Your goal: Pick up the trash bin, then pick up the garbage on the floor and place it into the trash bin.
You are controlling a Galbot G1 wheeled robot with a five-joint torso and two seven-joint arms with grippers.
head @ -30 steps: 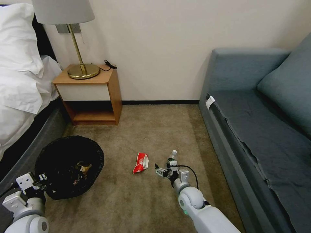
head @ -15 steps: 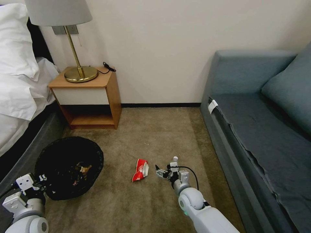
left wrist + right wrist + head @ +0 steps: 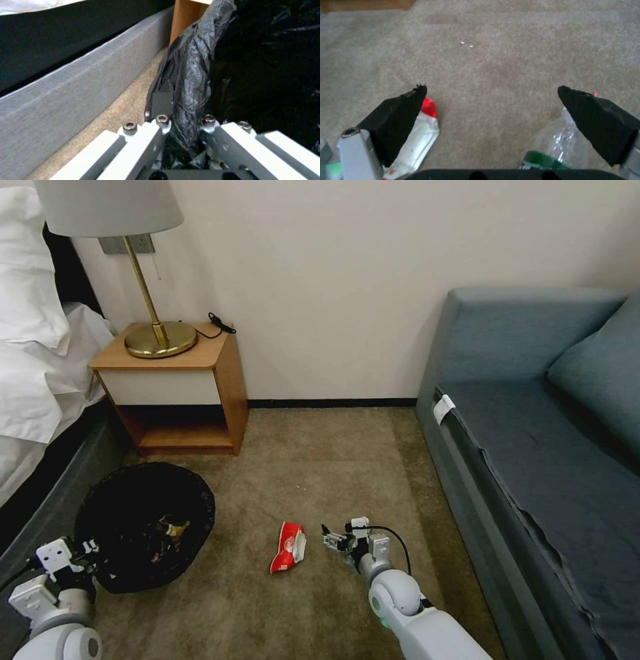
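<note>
The trash bin point(image 3: 143, 493), lined with a black bag, sits on the floor point(image 3: 320, 460) at lower left beside the bed. Some litter point(image 3: 170, 528) lies inside it. My left gripper point(image 3: 81, 550) is shut on its near rim; the left wrist view shows the bag-covered rim point(image 3: 188, 75) pinched in the left gripper point(image 3: 183, 112). My right gripper point(image 3: 339, 540) hangs open low over the carpet. The right wrist view shows the right gripper point(image 3: 491, 100) over bare carpet between two pieces of garbage, a red-white wrapper point(image 3: 420, 140) point(image 3: 288, 547) and a clear bottle point(image 3: 553, 142) with a green label.
A wooden nightstand point(image 3: 180, 380) with a brass lamp point(image 3: 159, 337) stands against the wall beyond the bin. The bed point(image 3: 40, 380) runs along the left, close to the bin. A blue-grey sofa point(image 3: 533, 460) fills the right side. Open carpet lies between them.
The camera has shifted, so floor and furniture sit lower in the picture. The right gripper now covers more of the bottle. The left gripper's hold on the bin is unchanged.
</note>
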